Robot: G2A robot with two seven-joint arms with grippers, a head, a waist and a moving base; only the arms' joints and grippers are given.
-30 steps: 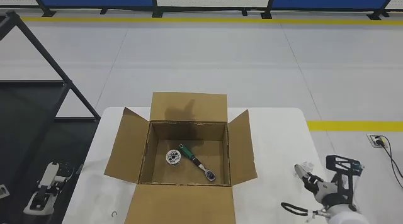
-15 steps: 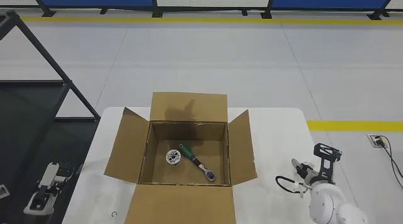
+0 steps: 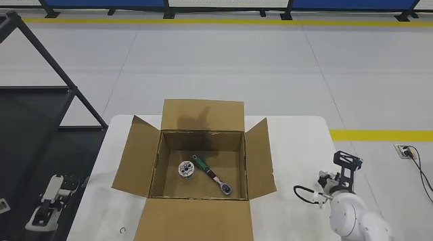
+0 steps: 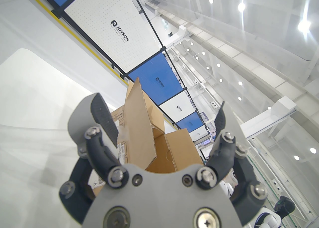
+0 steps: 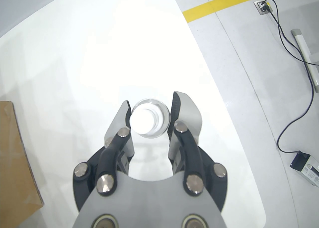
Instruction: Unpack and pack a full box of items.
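The right gripper hangs over the white desk near its right edge. Its fingers are closed partway and pinch a clear bottle with a white cap, one pad against each side. The bottle is upright and seen from above; whether its base rests on the desk cannot be told.

The left gripper sits low beside the left end of the desk, tilted upward. Its fingers are spread wide and hold nothing.

Farther in, at the middle of the desk, stands the open cardboard box with all four flaps folded out. On its floor lie a wrench with a green handle and, just beside the handle end, a small round white piece.

Beyond the right side of the desk, a black cable runs across the grey floor from a floor socket.
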